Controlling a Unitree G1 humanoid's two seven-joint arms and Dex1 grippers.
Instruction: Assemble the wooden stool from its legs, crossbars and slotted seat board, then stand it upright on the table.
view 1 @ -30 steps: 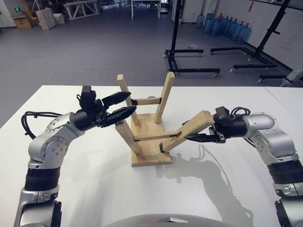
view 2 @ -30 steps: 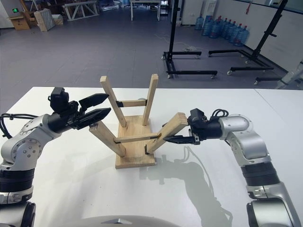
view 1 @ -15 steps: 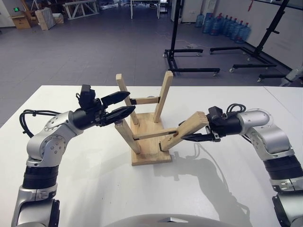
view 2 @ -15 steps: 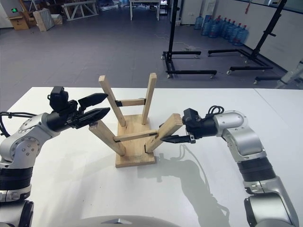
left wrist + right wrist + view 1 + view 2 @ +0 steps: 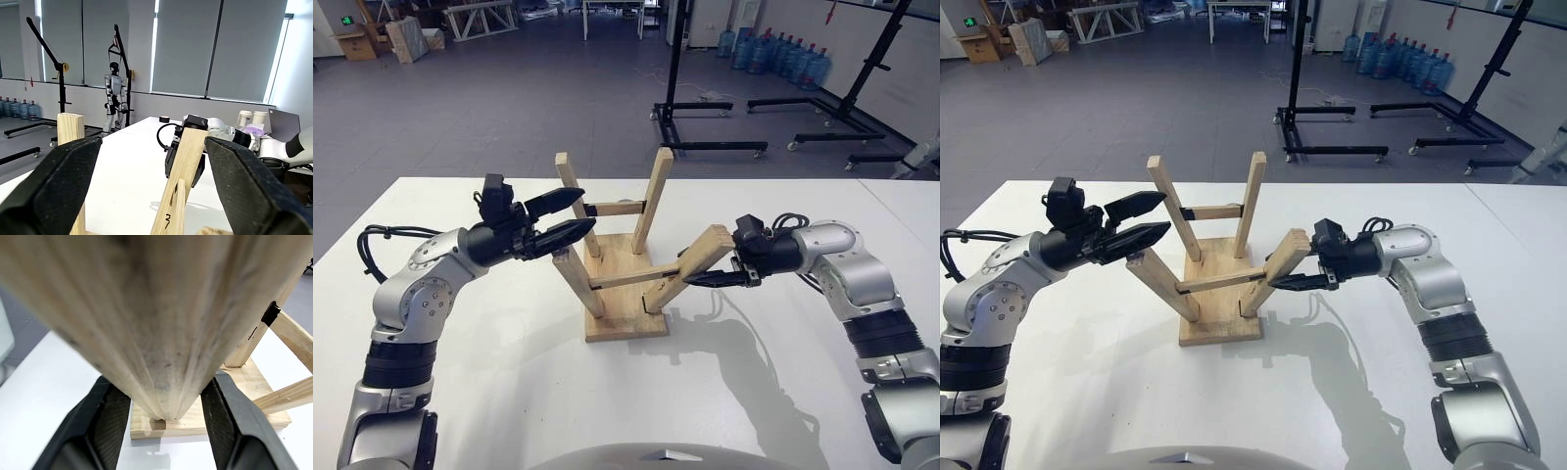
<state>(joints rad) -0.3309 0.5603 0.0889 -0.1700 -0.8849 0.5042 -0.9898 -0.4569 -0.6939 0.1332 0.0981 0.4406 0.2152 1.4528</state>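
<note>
Stool (image 5: 617,250) sits upside down near the middle of the white table (image 5: 509,382) — one seat board (image 5: 626,328) flat on the tabletop, four legs pointing up, two crossbars.

We count two rear legs, the rear left leg (image 5: 570,201) and the rear right leg (image 5: 652,201). They splay apart and are joined by the rear crossbar (image 5: 617,209). The two front ones are the front left leg (image 5: 579,284) and the front right leg (image 5: 690,269). Both lean outward, with the front crossbar (image 5: 628,279) between them. We cannot tell whether the front right leg's lower end is fully seated in the board.

Right gripper (image 5: 708,278) is clenched on the front right leg near its upper end; in the right wrist view its fingers (image 5: 112,421) press either side of the wood.

Left gripper (image 5: 563,217) is spread wide and holds nothing — it hovers just above the top of the front left leg, right beside the rear left leg. Its two fingers (image 5: 54,186) stand far apart in the left wrist view.
</note>
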